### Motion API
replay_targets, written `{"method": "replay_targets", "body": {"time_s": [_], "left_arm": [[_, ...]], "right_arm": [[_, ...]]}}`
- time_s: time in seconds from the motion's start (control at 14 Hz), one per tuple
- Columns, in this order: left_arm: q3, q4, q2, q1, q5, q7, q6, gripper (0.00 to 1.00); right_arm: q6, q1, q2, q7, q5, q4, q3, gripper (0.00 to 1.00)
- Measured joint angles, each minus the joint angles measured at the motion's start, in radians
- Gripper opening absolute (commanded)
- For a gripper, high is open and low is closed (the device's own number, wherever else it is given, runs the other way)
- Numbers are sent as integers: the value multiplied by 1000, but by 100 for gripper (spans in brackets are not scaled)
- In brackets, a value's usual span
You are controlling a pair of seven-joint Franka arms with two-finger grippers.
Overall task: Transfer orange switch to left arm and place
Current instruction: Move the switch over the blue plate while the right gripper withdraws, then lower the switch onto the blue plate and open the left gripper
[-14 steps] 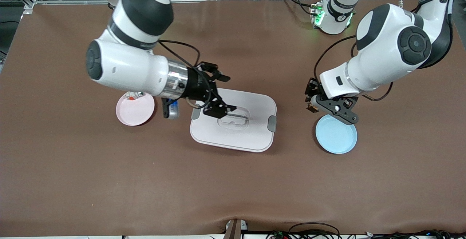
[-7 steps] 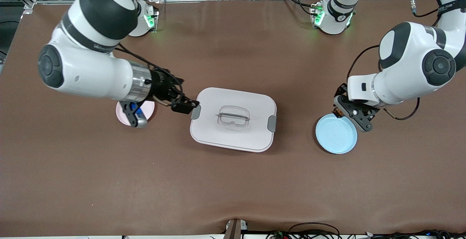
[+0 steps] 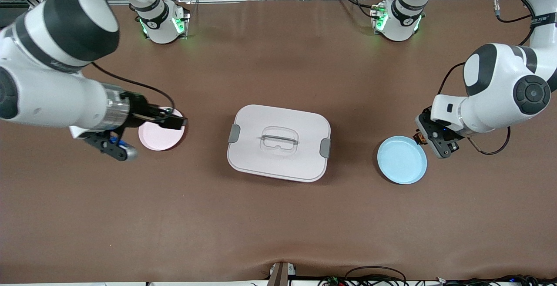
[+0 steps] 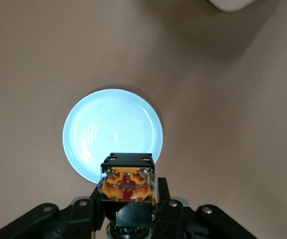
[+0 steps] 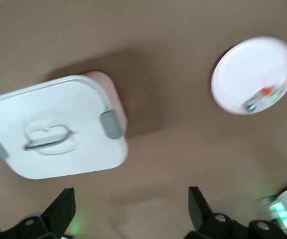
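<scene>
The orange switch [image 4: 127, 182], a black body with an orange and red end, is held in my left gripper [image 4: 128, 209], whose jaws are shut on it. In the front view the left gripper [image 3: 421, 138] hangs over the edge of the blue plate [image 3: 401, 160] at the left arm's end of the table. The white box [image 3: 279, 143] with grey latches sits mid-table. My right gripper [image 3: 175, 122] is open and empty over the pink plate [image 3: 157, 139]. In the right wrist view the right gripper [image 5: 132, 209] shows its jaws spread wide above bare table.
The pink plate [image 5: 253, 74] holds a small clear and silver part [image 5: 259, 98]. The blue plate [image 4: 112, 134] is bare. The box [image 5: 54, 132] lies between the two plates. The arm bases [image 3: 162, 20] stand along the table's back edge.
My right gripper has drawn back from over the box lid to over the pink plate. My left gripper has carried the switch toward its own end, along the blue plate's edge.
</scene>
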Motion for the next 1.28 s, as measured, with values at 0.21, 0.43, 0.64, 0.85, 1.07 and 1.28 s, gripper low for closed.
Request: {"method": "replay_targets", "body": {"time_s": [0.21, 0.43, 0.64, 0.85, 1.07, 1.28], "left_arm": [[0, -74, 5, 18, 0, 103, 104, 0], [0, -145, 30, 24, 0, 197, 225, 0], [0, -163, 73, 37, 2, 289, 287, 0], [0, -189, 114, 38, 30, 319, 392, 0], [0, -204, 175, 38, 63, 380, 510, 0], [0, -209, 228, 38, 63, 437, 585, 0]], "right_arm": [[-70, -81, -13, -208, -73, 0, -2, 100], [-145, -148, -28, -366, -134, 0, -2, 100], [-209, -199, -43, -437, -163, 0, -2, 100], [-244, -221, -50, -490, -203, 0, -2, 100], [-250, -222, -54, -496, -228, 0, -2, 100], [-251, -225, -55, -496, -238, 0, -2, 100]]}}
